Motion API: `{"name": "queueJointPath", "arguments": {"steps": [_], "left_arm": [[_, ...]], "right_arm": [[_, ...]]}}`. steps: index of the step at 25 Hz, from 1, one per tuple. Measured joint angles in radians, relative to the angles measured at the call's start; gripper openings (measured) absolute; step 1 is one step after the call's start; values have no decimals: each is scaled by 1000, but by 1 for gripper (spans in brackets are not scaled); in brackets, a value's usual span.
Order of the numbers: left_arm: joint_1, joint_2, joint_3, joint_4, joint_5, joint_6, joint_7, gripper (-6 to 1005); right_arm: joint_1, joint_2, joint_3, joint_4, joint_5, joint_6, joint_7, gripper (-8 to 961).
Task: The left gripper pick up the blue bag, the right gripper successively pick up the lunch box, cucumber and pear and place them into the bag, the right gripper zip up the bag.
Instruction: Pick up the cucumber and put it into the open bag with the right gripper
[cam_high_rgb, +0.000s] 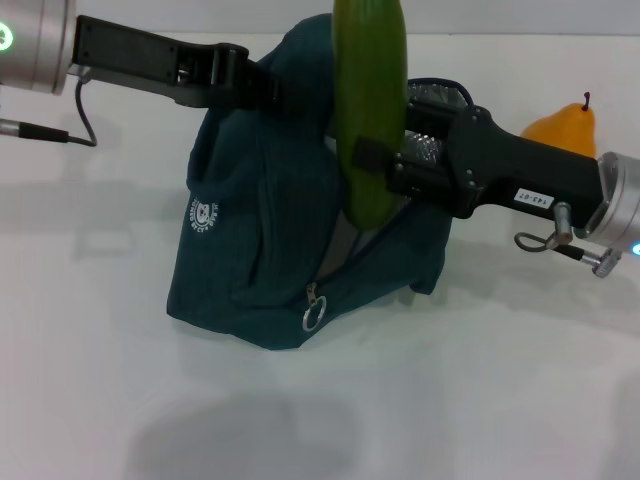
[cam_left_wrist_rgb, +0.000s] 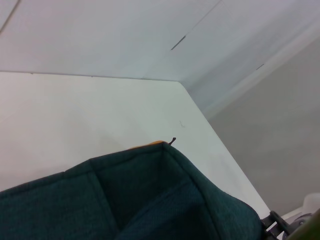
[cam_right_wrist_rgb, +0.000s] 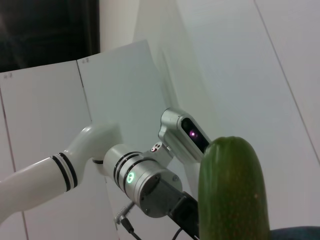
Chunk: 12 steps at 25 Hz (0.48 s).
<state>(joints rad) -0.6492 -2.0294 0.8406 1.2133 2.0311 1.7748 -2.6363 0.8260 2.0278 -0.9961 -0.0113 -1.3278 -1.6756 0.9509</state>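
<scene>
In the head view, the blue bag (cam_high_rgb: 270, 240) is seen standing on the white tabletop (cam_high_rgb: 480, 400), toward its middle, with the round white logo turned to the left edge and the zipper's ring pull (cam_high_rgb: 314, 316) hanging at the front. The bag's upper fabric is pinched by the left gripper (cam_high_rgb: 262, 85), whose dark fingers are pressed together on it. The cucumber (cam_high_rgb: 370, 110) is held upright over the bag's mouth, clamped between the fingers of the right gripper (cam_high_rgb: 385, 160), and its lower end is seen against the bag's opening, where silver lining (cam_high_rgb: 440, 100) shows. The pear (cam_high_rgb: 562, 128) is set on the tabletop near the far right edge, behind the right arm. In the left wrist view, the bag's fabric (cam_left_wrist_rgb: 150, 200) fills the lower part, and the pear's stem (cam_left_wrist_rgb: 172, 141) is just seen beyond its rim. In the right wrist view, the cucumber's rounded tip (cam_right_wrist_rgb: 232, 190) is shown close up, with the left arm (cam_right_wrist_rgb: 100, 165) behind it.
</scene>
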Motion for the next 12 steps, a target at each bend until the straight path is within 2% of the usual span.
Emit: {"name": "queueJointPath", "arguments": {"steps": [12], "left_arm": [[-3, 0, 0, 0, 0, 3, 1, 44]], "right_arm": [[27, 0, -1, -1, -11, 5, -6, 650]]}}
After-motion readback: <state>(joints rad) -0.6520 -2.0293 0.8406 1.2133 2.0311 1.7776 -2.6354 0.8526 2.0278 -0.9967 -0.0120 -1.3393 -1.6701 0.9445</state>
